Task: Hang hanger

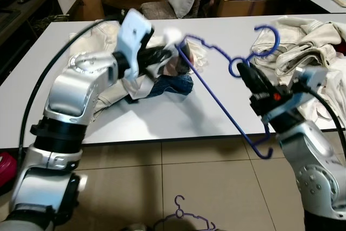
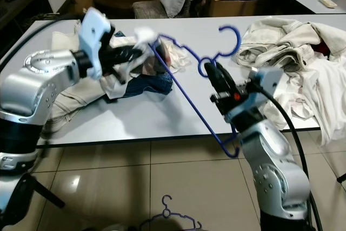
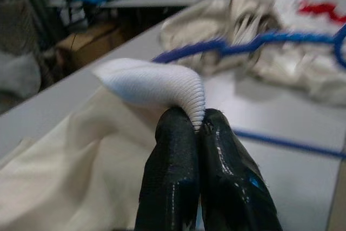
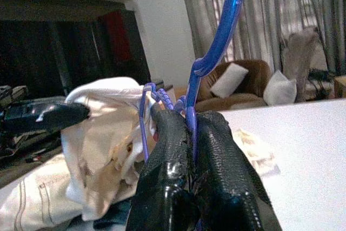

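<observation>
slippage is the risk — the right hand (image 1: 244,72) is clamped on the blue hanger (image 1: 216,87) neck above the tabletop (image 1: 162,120), while the left hand (image 3: 199,125) pinches a white ribbed cuff (image 3: 157,85); a tug on the cloth could twist the hanger loose.

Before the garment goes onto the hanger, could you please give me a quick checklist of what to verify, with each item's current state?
1. Right gripper shut on the blue hanger near its neck: ok.
2. Left gripper shut on the white ribbed cloth: ok.
3. Cloth raised off the table: ok.
4. Hanger end inside the garment opening: cannot tell.
5. Hanger clear of the clothes pile: cannot tell.
</observation>
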You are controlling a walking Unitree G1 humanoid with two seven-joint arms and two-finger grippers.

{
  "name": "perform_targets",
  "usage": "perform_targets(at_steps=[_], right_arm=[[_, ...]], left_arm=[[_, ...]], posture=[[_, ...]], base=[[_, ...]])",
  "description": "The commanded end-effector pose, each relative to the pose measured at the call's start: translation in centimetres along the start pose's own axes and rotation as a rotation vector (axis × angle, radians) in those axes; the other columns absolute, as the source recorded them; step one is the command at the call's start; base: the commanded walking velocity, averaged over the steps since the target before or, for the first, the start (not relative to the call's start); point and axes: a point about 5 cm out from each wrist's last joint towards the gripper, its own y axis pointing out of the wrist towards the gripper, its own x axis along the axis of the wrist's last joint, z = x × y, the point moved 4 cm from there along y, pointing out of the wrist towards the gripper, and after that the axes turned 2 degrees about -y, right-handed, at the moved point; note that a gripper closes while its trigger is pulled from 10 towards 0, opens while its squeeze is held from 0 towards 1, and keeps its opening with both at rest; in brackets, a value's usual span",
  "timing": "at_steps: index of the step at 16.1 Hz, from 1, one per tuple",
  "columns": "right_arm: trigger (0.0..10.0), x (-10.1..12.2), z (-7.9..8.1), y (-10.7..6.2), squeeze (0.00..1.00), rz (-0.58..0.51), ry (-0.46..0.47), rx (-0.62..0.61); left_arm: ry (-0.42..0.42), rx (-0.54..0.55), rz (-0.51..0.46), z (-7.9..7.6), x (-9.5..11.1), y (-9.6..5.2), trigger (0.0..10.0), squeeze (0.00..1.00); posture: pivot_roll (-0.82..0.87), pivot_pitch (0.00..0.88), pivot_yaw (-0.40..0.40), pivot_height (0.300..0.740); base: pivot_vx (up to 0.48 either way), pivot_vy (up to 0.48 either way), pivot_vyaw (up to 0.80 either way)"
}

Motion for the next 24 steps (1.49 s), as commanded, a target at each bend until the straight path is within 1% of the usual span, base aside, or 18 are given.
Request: perform_targets(at_steps=[1, 2, 4, 7, 9, 10, 12, 13, 14, 15, 16, 17, 18, 20, 21, 22, 23, 24], right_arm=[[10.0, -1.8, 0.3, -0.2, 0.0, 0.095, -0.047, 0.013], [10.0, -3.0, 0.5, -0.5, 0.0, 0.155, -0.063, 0.025], [10.0, -3.3, 0.7, -0.5, 0.0, 0.163, -0.041, 0.029], [10.0, -3.8, 2.6, -0.5, 0.0, 0.173, 0.027, 0.137], [10.0, -3.7, 3.2, -0.3, 0.0, 0.157, 0.062, 0.162], [10.0, -3.6, 3.1, -0.1, 0.0, 0.141, 0.073, 0.138], [10.0, -2.4, 0.1, 0.9, 0.0, 0.023, 0.138, -0.071], [10.0, -2.2, -0.4, 1.1, 0.0, 0.002, 0.156, -0.1], [10.0, -1.7, -0.5, 1.6, 0.0, -0.047, 0.249, -0.078], [10.0, -1.6, 0.1, 1.9, 0.0, -0.055, 0.297, -0.022], [10.0, -1.6, 0.3, 2.0, 0.0, -0.056, 0.316, 0.001], [10.0, -1.7, 1.4, 2.2, 0.0, -0.039, 0.36, 0.09], [10.0, -1.8, 1.9, 2.2, 0.0, -0.031, 0.377, 0.121], [10.0, -2.7, 2.3, 2.5, 0.0, 0.002, 0.382, 0.132], [10.0, -2.9, 2.5, 2.7, 0.0, 0.01, 0.388, 0.132], [10.0, -3.0, 2.6, 2.7, 0.0, 0.013, 0.39, 0.132], [10.0, -3.2, 2.6, 2.7, 0.0, 0.023, 0.383, 0.133], [10.0, -3.4, 2.7, 2.7, 0.0, 0.041, 0.362, 0.134]], left_arm=[[0.029, 0.032, -0.002, 0.6, 0.4, -0.1, 0.0, 0.0], [0.031, 0.045, 0.009, 0.7, 0.0, -0.1, 0.0, 0.0], [-0.018, 0.023, -0.032, 0.2, 0.6, -0.1, 0.0, 0.0], [0.003, 0.045, 0.009, -0.1, -0.7, 0.6, 0.0, 0.0], [0.01, 0.024, 0.033, -0.8, -1.2, 0.9, 0.0, 0.0], [0.013, 0.01, 0.051, -1.0, -1.5, 0.9, 0.0, 0.0], [0.014, -0.022, 0.1, -1.4, -2.3, 0.6, 0.0, 0.0], [0.016, -0.024, 0.11, -1.4, -2.4, 0.5, 0.0, 0.0], [0.023, -0.055, 0.16, -1.6, -3.4, 0.1, 0.0, 0.0], [0.034, -0.068, 0.184, -1.6, -3.9, -0.1, 0.0, 0.0], [0.039, -0.071, 0.193, -1.6, -4.1, -0.2, 0.0, 0.0], [0.048, -0.078, 0.207, -1.5, -4.3, -0.5, 0.0, 0.0], [0.049, -0.081, 0.206, -1.4, -4.3, -0.7, 0.0, 0.0], [0.079, -0.041, 0.15, -0.4, -3.3, -0.8, 0.0, 0.0], [0.113, 0.01, 0.136, 0.4, -3.1, -0.7, 1.5, 0.0], [0.121, 0.034, 0.128, 0.6, -3.0, -0.6, 0.3, 0.0], [0.127, 0.049, 0.112, 0.8, -2.7, -0.5, 0.0, 0.0], [0.113, 0.017, 0.091, 0.3, -2.3, -0.4, 0.0, 0.0]], posture=[[-0.15, 0.0, 0.015, 0.74], [-0.15, 0.0, 0.015, 0.74], [-0.15, 0.0, 0.015, 0.74], [-0.15, 0.0, 0.016, 0.74], [-0.15, 0.0, 0.016, 0.74], [-0.15, 0.0, 0.016, 0.74], [-0.15, 0.0, 0.019, 0.74], [-0.15, 0.0, 0.019, 0.74], [-0.15, 0.0, 0.019, 0.74], [-0.15, 0.0, 0.029, 0.74], [-0.15, 0.0, 0.029, 0.74], [-0.15, 0.0, 0.029, 0.74], [-0.15, 0.0, 0.029, 0.74], [-0.14, 0.0, 0.026, 0.74], [-0.13, 0.0, 0.015, 0.74], [-0.13, 0.0, 0.015, 0.74], [-0.13, 0.0, 0.015, 0.74], [-0.13, 0.0, 0.013, 0.74]], base=[[0.0, 0.0, 0.0], [0.0, 0.0, 0.0], [0.0, 0.0, 0.0], [0.0, 0.0, 0.0], [0.0, 0.0, 0.0], [0.0, 0.0, 0.0], [0.0, 0.0, 0.0], [0.0, 0.0, 0.0], [0.0, 0.0, 0.0], [0.0, 0.0, 0.0], [0.0, 0.0, 0.0], [0.0, 0.0, 0.0], [0.0, 0.0, 0.0], [0.0, 0.0, 0.0], [0.0, 0.0, 0.0], [0.0, 0.0, 0.0], [0.0, 0.0, 0.0], [0.0, 0.0, 0.0]])
